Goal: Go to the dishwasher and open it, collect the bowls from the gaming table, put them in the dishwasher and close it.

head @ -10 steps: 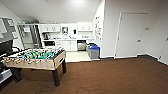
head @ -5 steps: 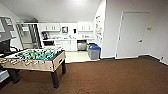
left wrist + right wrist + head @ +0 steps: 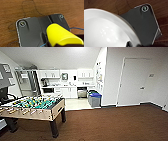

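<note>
Dishwasher point(image 3: 82, 93) nearer — football table point(image 3: 37, 105) larger

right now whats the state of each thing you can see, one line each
grey stainless-steel dishwasher: under the far kitchen counter; open or shut cannot be told
tall white door: shut
blue-lidded grey bin: lid down
green-field football table: standing upright on the brown carpet
yellow curved bowl: close at the left wrist
glossy white bowl: close at the right wrist, nothing in it

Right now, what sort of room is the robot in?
Probably an office break room with a kitchenette: a football table stands on brown carpet, white cabinets and a counter line the far wall with a steel-fronted dishwasher, and a blue-lidded bin stands nearby.
</note>
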Robot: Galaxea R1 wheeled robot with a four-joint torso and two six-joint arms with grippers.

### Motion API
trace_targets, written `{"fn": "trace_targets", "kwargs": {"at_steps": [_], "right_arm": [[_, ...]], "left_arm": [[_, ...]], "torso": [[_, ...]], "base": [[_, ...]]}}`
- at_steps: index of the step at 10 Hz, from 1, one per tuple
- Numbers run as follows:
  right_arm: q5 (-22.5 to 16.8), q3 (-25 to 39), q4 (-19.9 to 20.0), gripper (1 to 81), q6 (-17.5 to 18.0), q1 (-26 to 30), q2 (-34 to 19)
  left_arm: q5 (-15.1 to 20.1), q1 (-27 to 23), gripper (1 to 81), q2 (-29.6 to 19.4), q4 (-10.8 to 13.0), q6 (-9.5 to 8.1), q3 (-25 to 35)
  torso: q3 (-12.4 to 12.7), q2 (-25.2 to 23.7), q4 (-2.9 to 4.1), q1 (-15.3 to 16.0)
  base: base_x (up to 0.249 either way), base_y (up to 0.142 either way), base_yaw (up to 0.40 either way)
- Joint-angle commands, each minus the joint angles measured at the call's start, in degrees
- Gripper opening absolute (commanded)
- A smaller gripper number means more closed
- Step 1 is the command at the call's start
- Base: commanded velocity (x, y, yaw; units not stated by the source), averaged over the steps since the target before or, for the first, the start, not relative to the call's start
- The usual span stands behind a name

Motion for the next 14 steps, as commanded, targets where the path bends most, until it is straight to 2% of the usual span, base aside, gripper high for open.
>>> {"fn": "trace_targets", "kwargs": {"at_steps": [1, 14], "right_arm": [[-0.93, 0.46, -0.9, 1.0, -0.03, 2.89, -0.94], [-0.93, 0.37, -0.9, 1.0, -0.03, 2.98, -0.77]], "left_arm": [[1.56, -3.04, 1.0, -0.59, 0.55, 0.15, 0.24], [1.56, -3.04, 1.0, -0.32, 0.73, 0.15, 0.24]], "torso": [[0.0, 0.0, 0.0, 0.0], [0.0, 0.0, 0.0, -0.05]], "base": [[0.153, 0.0, 0.0], [0.153, 0.0, 0.0]]}}
